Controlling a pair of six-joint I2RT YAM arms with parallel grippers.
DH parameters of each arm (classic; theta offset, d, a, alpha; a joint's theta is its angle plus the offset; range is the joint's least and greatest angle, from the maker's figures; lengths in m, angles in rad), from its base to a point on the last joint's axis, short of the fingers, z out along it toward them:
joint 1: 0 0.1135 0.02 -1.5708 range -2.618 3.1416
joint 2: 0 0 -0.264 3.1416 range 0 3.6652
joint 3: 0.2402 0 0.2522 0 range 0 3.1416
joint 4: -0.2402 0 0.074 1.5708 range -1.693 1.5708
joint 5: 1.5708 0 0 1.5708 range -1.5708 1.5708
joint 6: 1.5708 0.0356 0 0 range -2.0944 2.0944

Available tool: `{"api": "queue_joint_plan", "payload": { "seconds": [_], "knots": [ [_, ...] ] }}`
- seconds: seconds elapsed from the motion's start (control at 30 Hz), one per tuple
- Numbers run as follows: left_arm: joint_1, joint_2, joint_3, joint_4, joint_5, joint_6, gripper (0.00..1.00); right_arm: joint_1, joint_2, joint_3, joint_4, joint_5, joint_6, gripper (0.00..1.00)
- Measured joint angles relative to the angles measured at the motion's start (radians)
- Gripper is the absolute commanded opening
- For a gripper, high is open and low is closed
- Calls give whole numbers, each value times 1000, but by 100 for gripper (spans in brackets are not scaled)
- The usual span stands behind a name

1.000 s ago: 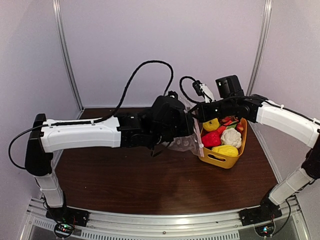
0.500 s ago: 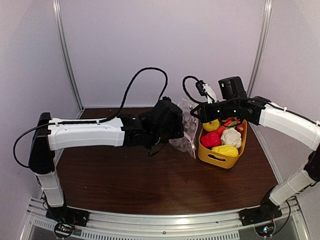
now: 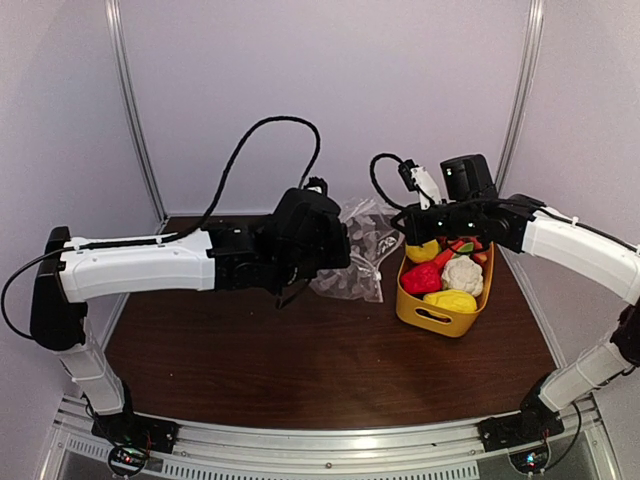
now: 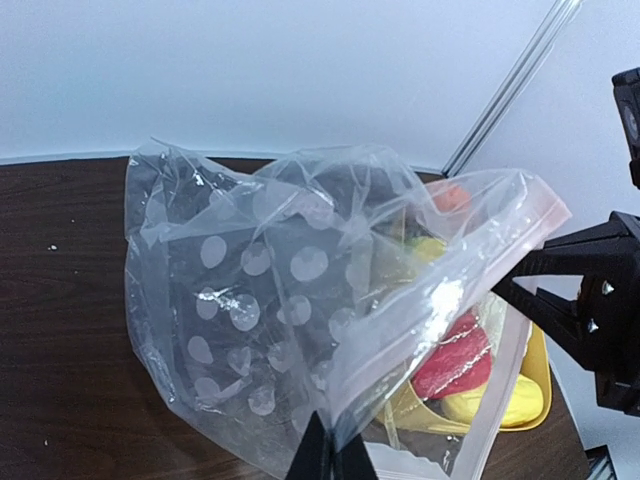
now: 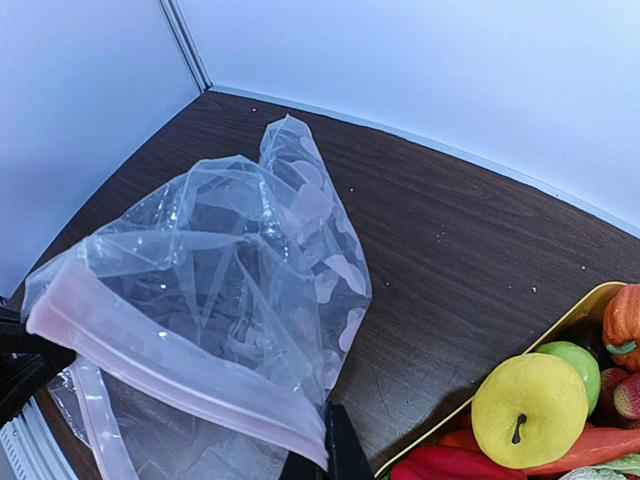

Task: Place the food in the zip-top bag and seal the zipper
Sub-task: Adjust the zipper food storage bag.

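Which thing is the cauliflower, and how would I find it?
Find the yellow basket on the right of the table. Inside, by its right wall, lies the cauliflower: the only white, bumpy piece, next to a smooth red pepper.

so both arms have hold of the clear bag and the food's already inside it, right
Not quite. The food is not inside the bag; it is in the yellow basket beside it, as the top external view shows. The rest stands: the jaws of both arms are shut on the bag's mouth edge, as each wrist view shows.
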Motion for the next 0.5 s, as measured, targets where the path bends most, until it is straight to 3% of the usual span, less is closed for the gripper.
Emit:
{"api": "queue_joint_plan", "payload": {
  "seconds": [0.2, 0.27, 0.37, 0.5],
  "knots": [
    [0, 0, 0, -1, 30, 70, 0, -1, 0, 0, -7, -86, -32, 13],
    [0, 0, 1, -1, 37, 87, 0, -1, 0, 0, -11, -131, -43, 22],
    [0, 0, 1, -2, 39, 107, 0, -2, 0, 5, -29, -198, -64, 46],
    [0, 0, 8, -32, 37, 146, 0, -39, -14, 10, -49, -355, -86, 69]
  ]
}}
